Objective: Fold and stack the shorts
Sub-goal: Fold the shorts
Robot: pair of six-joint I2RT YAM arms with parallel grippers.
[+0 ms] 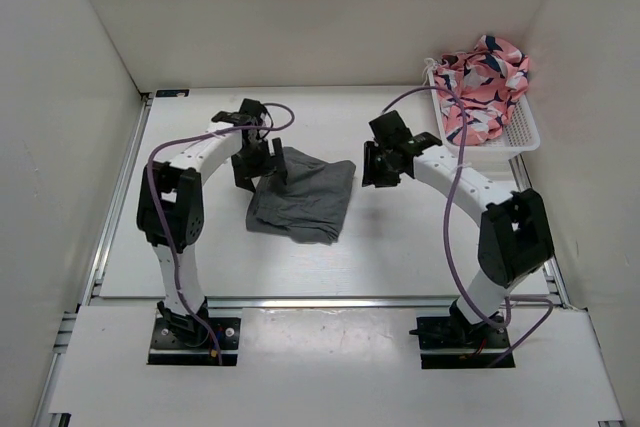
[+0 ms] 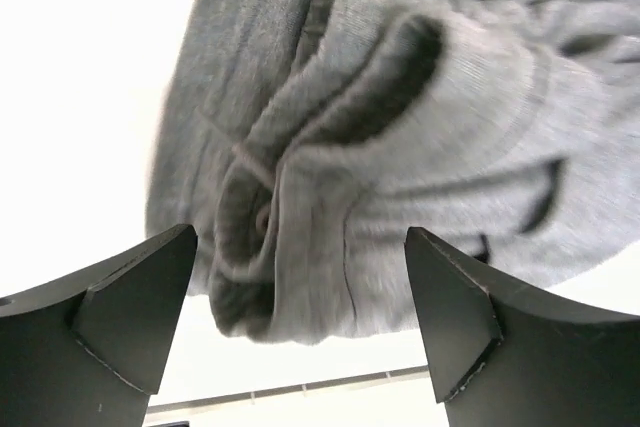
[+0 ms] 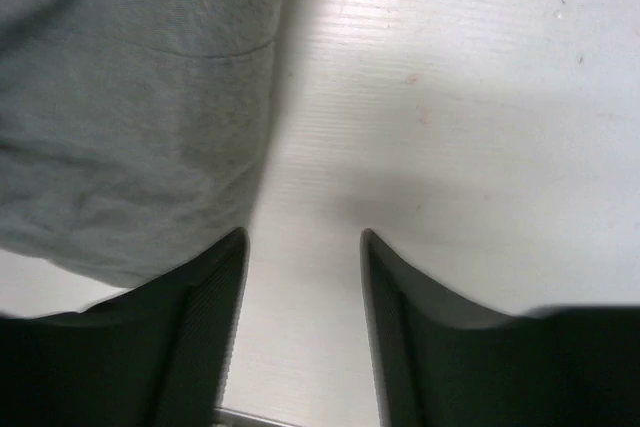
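left fingers [image 2: 120, 317] wide apart over shorts [image 1: 303, 202], right fingers [image 3: 195, 347] apart, empty; pinch bunched edge evenly, flatten before folding

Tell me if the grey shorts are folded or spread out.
Folded. The shorts lie as a compact, layered bundle on the table, and the left wrist view shows fabric doubled over at the edge.

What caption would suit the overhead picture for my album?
Folded grey shorts lie between the left arm and right arm; pink cloth fills a basket.
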